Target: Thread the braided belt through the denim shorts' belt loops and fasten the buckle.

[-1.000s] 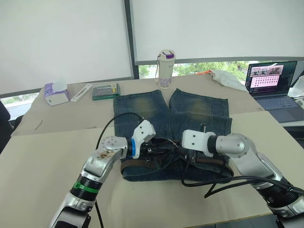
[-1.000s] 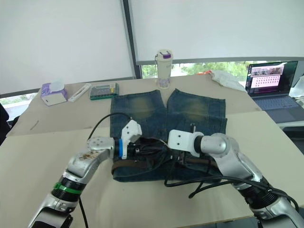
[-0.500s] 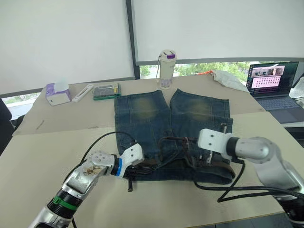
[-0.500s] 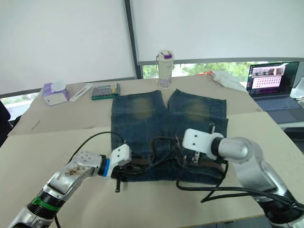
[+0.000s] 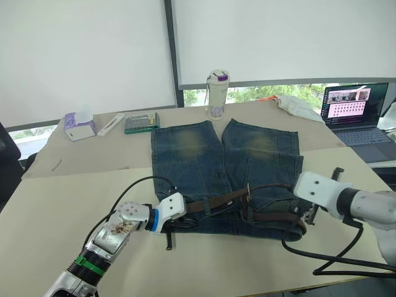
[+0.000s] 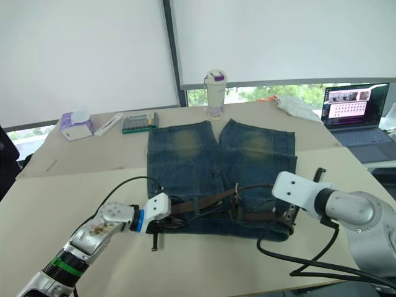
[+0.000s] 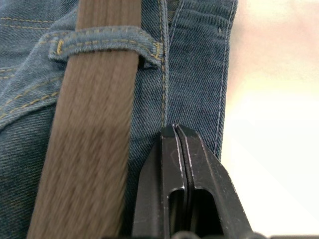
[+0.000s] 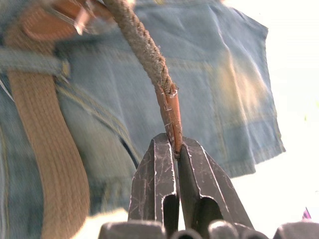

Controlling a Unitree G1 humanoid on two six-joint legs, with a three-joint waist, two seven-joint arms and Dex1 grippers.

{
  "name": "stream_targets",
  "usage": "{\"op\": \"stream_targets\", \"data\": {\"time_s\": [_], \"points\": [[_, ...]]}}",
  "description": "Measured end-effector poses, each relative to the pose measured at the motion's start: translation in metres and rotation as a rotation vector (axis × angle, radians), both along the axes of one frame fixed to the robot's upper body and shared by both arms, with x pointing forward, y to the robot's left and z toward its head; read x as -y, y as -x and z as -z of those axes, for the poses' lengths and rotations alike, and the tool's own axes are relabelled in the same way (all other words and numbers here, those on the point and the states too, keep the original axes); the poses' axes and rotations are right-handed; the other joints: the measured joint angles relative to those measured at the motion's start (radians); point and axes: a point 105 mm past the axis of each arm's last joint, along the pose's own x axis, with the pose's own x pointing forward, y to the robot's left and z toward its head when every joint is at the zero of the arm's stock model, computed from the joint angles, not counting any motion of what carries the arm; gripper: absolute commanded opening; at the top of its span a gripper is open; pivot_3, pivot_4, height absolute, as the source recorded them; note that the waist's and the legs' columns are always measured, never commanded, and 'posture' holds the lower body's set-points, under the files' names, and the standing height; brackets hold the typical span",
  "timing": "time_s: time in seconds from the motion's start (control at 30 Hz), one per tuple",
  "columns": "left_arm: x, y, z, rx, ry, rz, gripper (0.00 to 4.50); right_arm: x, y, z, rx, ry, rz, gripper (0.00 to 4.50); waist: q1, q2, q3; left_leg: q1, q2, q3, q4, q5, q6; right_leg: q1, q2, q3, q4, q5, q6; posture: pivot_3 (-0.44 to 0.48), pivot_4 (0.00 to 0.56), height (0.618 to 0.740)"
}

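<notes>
The denim shorts [image 5: 198, 148] lie flat on the table with the waistband nearest me. The braided belt [image 5: 213, 201] runs along the waistband, passes under a belt loop [image 7: 104, 42], and curls round at the right end. Its silver buckle [image 5: 247, 193] sits near the middle of the waistband. At the waistband's left end my left gripper [image 5: 179, 219] is shut, its fingertips [image 7: 174, 137] resting on denim beside the strap [image 7: 89, 149]. To the right of the shorts, my right gripper [image 5: 307, 215] is shut on the belt's leather tip [image 8: 169, 119].
At the table's far side stand a white bottle [image 5: 216, 94], a green case [image 5: 140, 122], a white stick-shaped object [image 5: 111, 124] and a tissue box [image 5: 79, 125]. A laptop [image 5: 356, 111] and a white cloth [image 5: 297, 105] are at the right. Black cables [image 5: 334, 257] trail from both arms.
My right gripper has moved right with the belt tip, drawing the belt straighter along the waistband. My left gripper has moved from the middle to the waistband's left end.
</notes>
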Motion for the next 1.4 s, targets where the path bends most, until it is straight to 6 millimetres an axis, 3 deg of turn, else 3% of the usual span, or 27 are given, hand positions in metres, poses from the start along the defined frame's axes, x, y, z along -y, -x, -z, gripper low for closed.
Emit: {"op": "stream_targets", "data": {"time_s": [0.2,0.33,0.43,0.5,0.6,0.73,0.83,0.93,1.07,1.3,1.4], "points": [[-0.002,-0.001,0.000,0.014,0.007,-0.016,0.04,0.019,-0.009,-0.039,0.118,0.082,0.044,0.00,-0.002,0.001,0.000,0.000,0.000,0.001,0.000,0.000,0.000,0.000,0.000,0.000,0.000,0.000,0.000,0.000,0.150,0.740],[-0.004,0.000,-0.006,0.011,0.025,-0.041,0.04,0.001,-0.018,-0.057,0.177,0.080,-0.032,0.00,-0.009,0.001,0.000,-0.001,0.001,0.001,0.000,0.000,0.000,-0.001,0.000,0.001,0.000,0.000,0.000,0.000,0.150,0.740],[-0.007,0.003,-0.020,-0.101,0.099,-0.082,0.88,-0.022,-0.024,-0.059,0.182,0.065,-0.116,0.00,-0.014,0.002,0.001,-0.002,0.001,0.001,0.000,-0.001,0.000,-0.003,0.001,0.001,0.002,0.000,0.000,0.000,0.150,0.740],[0.003,0.005,-0.065,-0.126,0.214,-0.038,1.52,-0.048,-0.028,-0.054,0.164,0.040,-0.212,0.00,-0.014,-0.006,0.008,-0.005,0.001,-0.002,0.001,-0.001,0.000,-0.004,0.001,-0.002,0.002,0.000,0.000,0.000,0.150,0.740],[0.018,0.008,-0.124,-0.023,0.286,0.052,2.56,-0.075,-0.032,-0.045,0.131,0.029,-0.308,0.00,-0.007,-0.006,0.008,-0.004,0.000,-0.002,0.001,0.003,-0.006,-0.002,-0.001,-0.002,0.002,0.000,0.001,0.000,0.150,0.740],[0.040,-0.002,-0.153,0.065,0.342,0.049,3.91,-0.091,-0.035,-0.033,0.077,0.048,-0.368,0.00,-0.008,-0.007,0.008,-0.004,-0.001,-0.001,0.001,0.003,-0.007,-0.002,-0.001,-0.001,0.001,0.000,0.001,0.000,0.150,0.740],[0.052,-0.017,-0.150,0.181,0.262,0.009,3.91,-0.102,-0.035,-0.030,0.055,0.043,-0.408,0.00,-0.009,-0.007,0.008,-0.003,0.000,-0.001,0.000,0.004,-0.009,-0.003,0.000,0.000,-0.001,0.000,0.001,0.000,0.150,0.740],[0.056,-0.033,-0.132,0.284,0.162,-0.037,3.91,-0.111,-0.034,-0.031,0.051,0.034,-0.444,0.00,-0.009,-0.007,0.008,-0.003,0.000,0.000,0.000,0.004,-0.009,-0.004,0.001,0.001,-0.001,0.000,0.000,0.000,0.150,0.740],[0.064,-0.039,-0.124,0.327,0.145,-0.043,3.91,-0.117,-0.032,-0.029,0.041,0.023,-0.469,0.00,-0.007,-0.007,0.008,-0.005,0.000,-0.001,0.000,0.004,-0.009,-0.004,0.000,0.001,0.001,0.000,0.000,0.000,0.150,0.740],[0.067,-0.043,-0.128,0.399,0.155,-0.041,1.73,-0.126,-0.026,-0.026,0.016,-0.008,-0.488,0.00,-0.007,-0.007,0.008,-0.004,0.000,-0.001,0.000,0.004,-0.009,-0.004,0.000,0.000,0.001,0.000,0.000,0.000,0.150,0.740],[0.063,-0.044,-0.126,0.388,0.174,-0.079,0.74,-0.128,-0.023,-0.022,-0.020,-0.096,-0.466,1.06,-0.008,-0.006,0.008,-0.004,0.000,-0.001,0.000,0.004,-0.009,-0.004,0.001,0.001,0.002,0.000,0.000,0.000,0.150,0.740]]}}
